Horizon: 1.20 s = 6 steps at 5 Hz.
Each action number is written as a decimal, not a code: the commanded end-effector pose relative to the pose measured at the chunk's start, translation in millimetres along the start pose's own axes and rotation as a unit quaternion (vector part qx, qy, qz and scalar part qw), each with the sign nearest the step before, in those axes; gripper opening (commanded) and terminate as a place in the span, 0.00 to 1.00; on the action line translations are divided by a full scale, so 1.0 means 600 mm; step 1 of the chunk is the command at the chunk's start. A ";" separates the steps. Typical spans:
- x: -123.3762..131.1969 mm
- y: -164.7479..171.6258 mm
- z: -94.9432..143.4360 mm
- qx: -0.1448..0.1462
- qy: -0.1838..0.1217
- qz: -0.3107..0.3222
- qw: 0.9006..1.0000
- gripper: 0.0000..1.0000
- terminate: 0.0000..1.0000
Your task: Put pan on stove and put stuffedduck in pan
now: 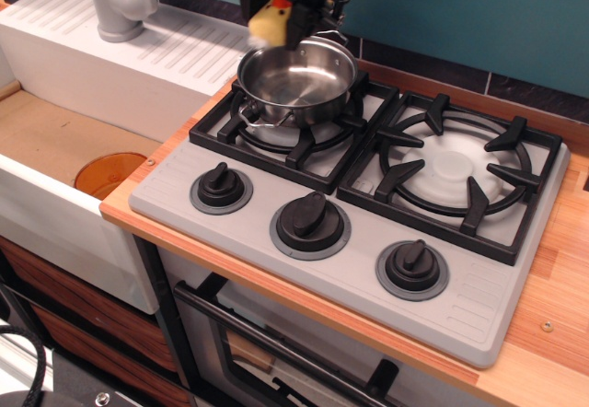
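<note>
Wooden counter (552, 333) with a grey stove (345, 269) set flat on it, filling most of the top. Bare wood strip in front of the stove and a wider patch beyond its right edge. Small screw (547, 326) in the wood right of the stove, another (150, 162) at the counter corner just left of the stove.
</note>
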<state>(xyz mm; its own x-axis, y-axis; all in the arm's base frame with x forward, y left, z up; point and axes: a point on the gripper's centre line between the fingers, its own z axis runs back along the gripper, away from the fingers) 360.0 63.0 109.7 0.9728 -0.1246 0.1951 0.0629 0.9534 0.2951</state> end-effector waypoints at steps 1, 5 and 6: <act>0.057 0.002 0.018 0.000 -0.032 -0.009 0.999 1.00 0.00; 0.062 -0.034 0.083 0.021 0.024 -0.008 0.999 1.00 0.00; 0.056 -0.045 0.088 0.017 0.031 -0.004 0.999 1.00 0.00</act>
<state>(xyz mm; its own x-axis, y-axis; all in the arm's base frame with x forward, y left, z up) 374.4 24.2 131.5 0.9924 -0.1072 0.0610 0.0820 0.9426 0.3238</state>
